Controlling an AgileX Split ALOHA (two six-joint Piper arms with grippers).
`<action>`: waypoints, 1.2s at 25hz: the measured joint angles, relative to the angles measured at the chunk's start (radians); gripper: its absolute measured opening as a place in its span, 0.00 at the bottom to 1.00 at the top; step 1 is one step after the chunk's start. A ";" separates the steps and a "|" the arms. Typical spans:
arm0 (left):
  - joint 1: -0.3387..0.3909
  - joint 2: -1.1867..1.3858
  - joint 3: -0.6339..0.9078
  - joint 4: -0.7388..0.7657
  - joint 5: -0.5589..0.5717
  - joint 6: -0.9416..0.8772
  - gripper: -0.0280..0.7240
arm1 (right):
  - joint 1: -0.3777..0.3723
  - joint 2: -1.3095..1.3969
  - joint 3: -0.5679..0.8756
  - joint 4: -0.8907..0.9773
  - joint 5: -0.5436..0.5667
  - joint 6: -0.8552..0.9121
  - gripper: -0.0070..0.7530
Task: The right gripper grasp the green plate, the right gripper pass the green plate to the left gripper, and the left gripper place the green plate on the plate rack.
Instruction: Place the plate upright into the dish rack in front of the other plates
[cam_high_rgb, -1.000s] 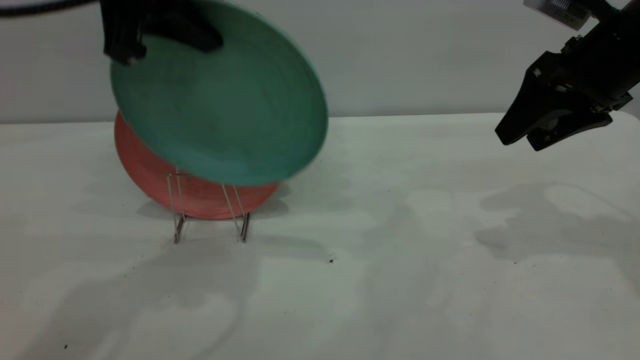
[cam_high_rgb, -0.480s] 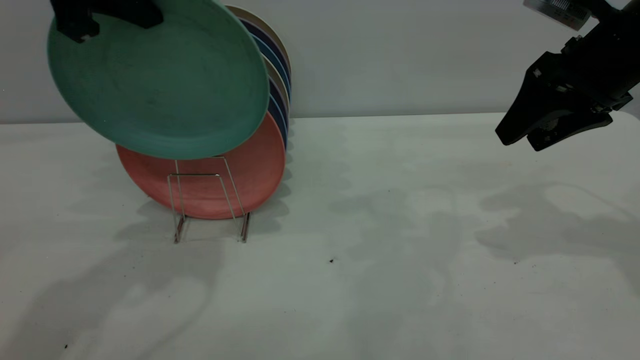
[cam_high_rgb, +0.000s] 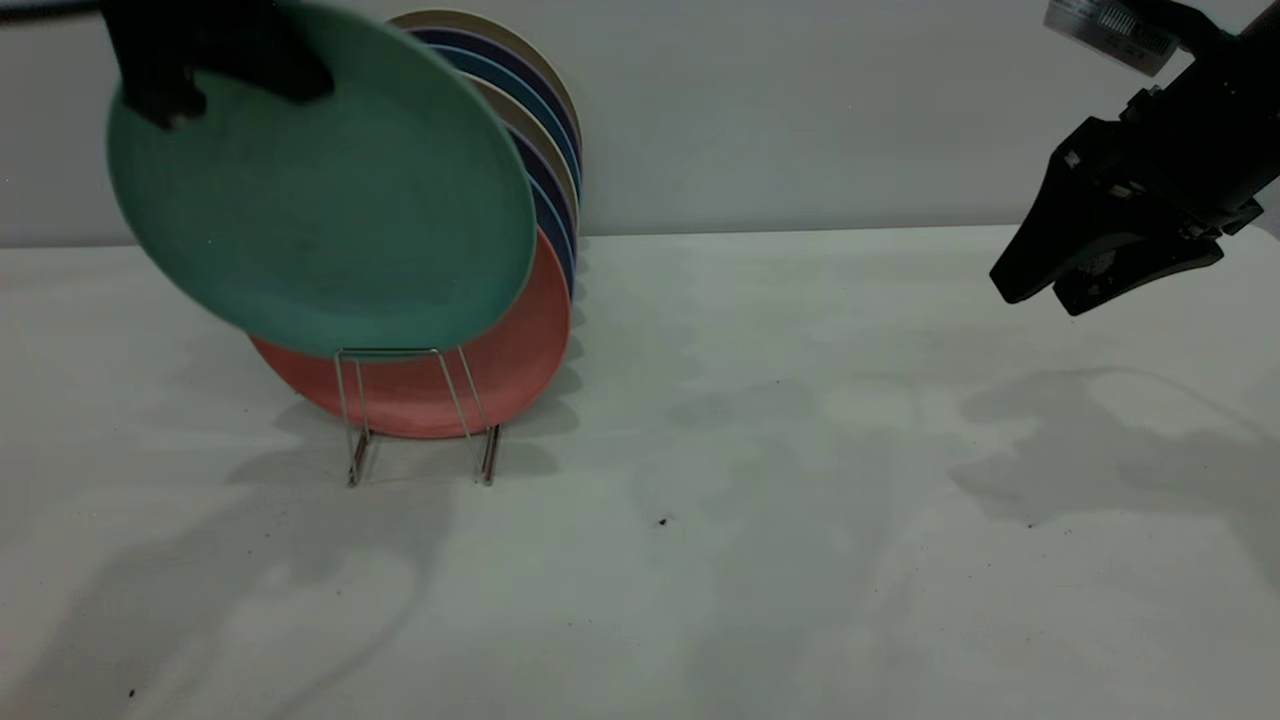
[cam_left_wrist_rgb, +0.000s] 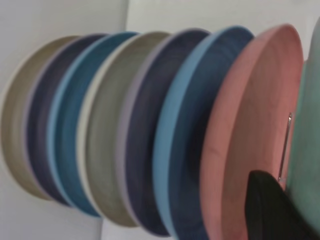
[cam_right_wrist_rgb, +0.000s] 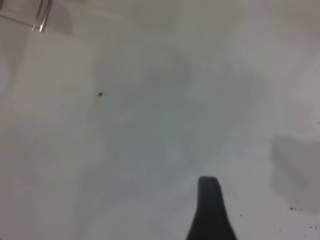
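Note:
My left gripper (cam_high_rgb: 205, 75) is shut on the upper rim of the green plate (cam_high_rgb: 330, 210) and holds it tilted in the air at the upper left. The plate's lower edge hangs just above the front loop of the plate rack (cam_high_rgb: 488, 455), in front of the salmon-pink plate (cam_high_rgb: 500, 370). In the left wrist view one black finger (cam_left_wrist_rgb: 270, 210) lies against the green plate (cam_left_wrist_rgb: 309, 150), beside the pink plate (cam_left_wrist_rgb: 250, 125) and a rack wire (cam_left_wrist_rgb: 286, 145). My right gripper (cam_high_rgb: 1035, 292) is open and empty, raised at the far right.
The rack holds a row of upright plates behind the pink one: blue, dark navy and beige (cam_high_rgb: 545, 150). They also show in the left wrist view (cam_left_wrist_rgb: 115, 130). The white table (cam_high_rgb: 800, 450) spreads between the rack and the right arm.
The left gripper carried the green plate leftward. The right gripper dropped very slightly and stays empty.

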 joint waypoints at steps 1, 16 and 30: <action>0.000 0.012 0.000 0.000 -0.003 0.006 0.18 | 0.000 0.000 0.000 0.000 0.000 0.000 0.77; 0.000 0.142 -0.005 -0.016 -0.051 0.028 0.19 | 0.000 0.000 0.000 0.000 0.000 0.001 0.77; 0.001 0.090 -0.007 -0.032 -0.030 0.057 0.65 | 0.000 0.000 0.000 0.000 -0.004 0.001 0.77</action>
